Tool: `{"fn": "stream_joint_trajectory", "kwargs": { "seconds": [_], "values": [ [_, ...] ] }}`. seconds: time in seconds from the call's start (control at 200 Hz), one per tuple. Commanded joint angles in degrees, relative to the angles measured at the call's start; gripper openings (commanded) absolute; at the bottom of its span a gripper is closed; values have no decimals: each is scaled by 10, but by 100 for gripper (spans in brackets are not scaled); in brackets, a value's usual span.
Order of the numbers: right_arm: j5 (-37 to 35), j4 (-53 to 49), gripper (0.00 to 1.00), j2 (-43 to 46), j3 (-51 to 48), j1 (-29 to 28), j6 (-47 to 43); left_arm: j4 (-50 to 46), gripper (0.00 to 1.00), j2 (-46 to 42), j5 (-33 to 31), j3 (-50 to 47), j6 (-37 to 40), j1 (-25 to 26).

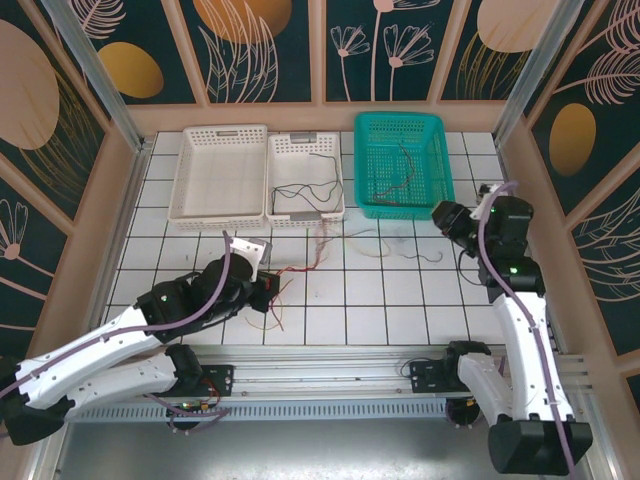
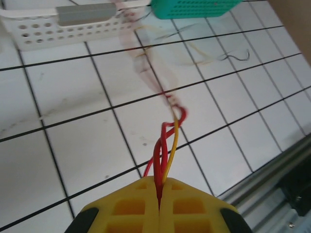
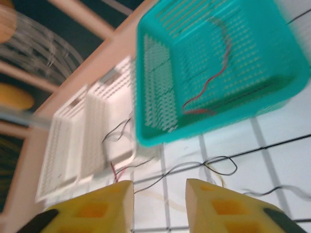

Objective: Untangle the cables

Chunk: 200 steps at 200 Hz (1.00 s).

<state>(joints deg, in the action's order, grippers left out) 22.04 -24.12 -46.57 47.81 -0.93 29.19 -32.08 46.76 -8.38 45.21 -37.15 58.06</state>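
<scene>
Top view: the left gripper [image 1: 262, 288], lower left, pinches the cables [image 1: 300, 264], which run up-right toward the white basket [image 1: 305, 216].
Left wrist: its jaws are clenched on the red and yellow strands [image 2: 165, 145].
Right wrist: the right gripper [image 3: 159, 194] gapes empty, with a black cable [image 3: 221, 167] just above it.

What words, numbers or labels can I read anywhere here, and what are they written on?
No text can be read in any view.
The grey tab on the white basket: no letters visible, though it is blurred.
The wall panels: only leaf and flower drawings, no writing.
The teal basket and the tiled table: no print that I can make out.
</scene>
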Motion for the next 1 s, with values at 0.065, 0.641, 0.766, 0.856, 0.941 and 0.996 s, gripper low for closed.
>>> {"fn": "stream_joint_trajectory", "kwargs": {
  "seconds": [0.065,0.641,0.766,0.856,0.941,0.996],
  "values": [
    [49,69,52,-4,-17,-116,-30,118,0,26,76,-22,-4,-3],
    [96,310,55,-122,-109,-489,-19,277,0,41,124,-64,-37,-2],
    [80,321,54,-131,-117,-519,-26,280,0,46,118,-62,-40,-3],
    [77,327,54,-142,-120,-532,-27,284,0,49,112,-63,-43,-3],
    [65,329,52,-152,-118,-548,-30,286,0,52,104,-61,-47,-2],
    [57,326,51,-157,-115,-557,-34,282,0,53,98,-60,-49,-2]
  ]
}}
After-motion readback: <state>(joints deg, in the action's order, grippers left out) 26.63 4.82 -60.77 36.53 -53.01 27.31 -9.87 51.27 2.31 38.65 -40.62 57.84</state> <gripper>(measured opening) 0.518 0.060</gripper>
